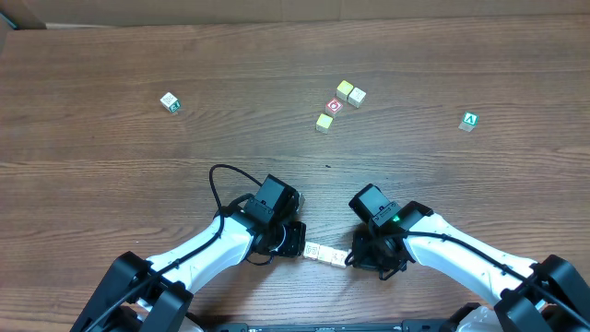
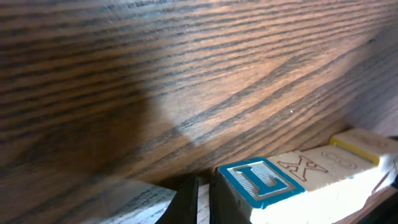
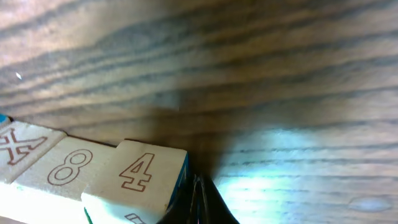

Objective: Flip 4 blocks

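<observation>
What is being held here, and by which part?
The row of blocks, by its ends: the shut left gripper presses its L end, the shut right gripper its 4 end. Neither clasps a block.

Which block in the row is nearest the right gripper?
The block with a 4 on top, at the row's end by the right gripper. The 8 block, the X block and the blue L block follow toward the left gripper.

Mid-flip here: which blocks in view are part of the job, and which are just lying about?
Job:
- row of four blocks, reading L, X, 8, 4
- left claw and right claw, one at each end of the row

Lying about:
- red-ring cube
- three yellowish cubes around it
- green-marked cube at left
- green-marked cube at right
</observation>
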Motion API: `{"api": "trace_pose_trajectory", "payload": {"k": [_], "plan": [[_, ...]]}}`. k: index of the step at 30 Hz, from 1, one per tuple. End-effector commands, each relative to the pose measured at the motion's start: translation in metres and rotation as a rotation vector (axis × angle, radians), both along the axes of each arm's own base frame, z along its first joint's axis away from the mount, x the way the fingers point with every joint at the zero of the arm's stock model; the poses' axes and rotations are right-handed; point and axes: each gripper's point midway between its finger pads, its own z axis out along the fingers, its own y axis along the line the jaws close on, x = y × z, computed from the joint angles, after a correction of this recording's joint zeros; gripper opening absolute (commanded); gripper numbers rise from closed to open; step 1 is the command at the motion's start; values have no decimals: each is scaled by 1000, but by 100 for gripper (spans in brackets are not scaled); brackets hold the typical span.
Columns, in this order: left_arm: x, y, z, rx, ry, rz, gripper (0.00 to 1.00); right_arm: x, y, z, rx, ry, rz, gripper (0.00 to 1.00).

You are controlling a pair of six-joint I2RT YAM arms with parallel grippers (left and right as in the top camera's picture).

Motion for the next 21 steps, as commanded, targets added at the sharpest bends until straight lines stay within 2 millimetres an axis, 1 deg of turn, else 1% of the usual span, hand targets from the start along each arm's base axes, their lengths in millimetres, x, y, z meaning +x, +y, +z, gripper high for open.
{"api": "trace_pose_trajectory", "payload": {"k": [1,6,10,21], "plan": [[-3,8,-11,63,-12,-9,4,-14,13,-1,73,71,30,4],[-1,11,-12,84,-35,-25,4,-19,19,2,110,105,19,4],[-3,13,-13,95,-37,-50,4,-20,19,2,101,123,-34,4],[-2,16,-14,109,-43,-46,4,-24,23,5,79,211,-248,4]]}}
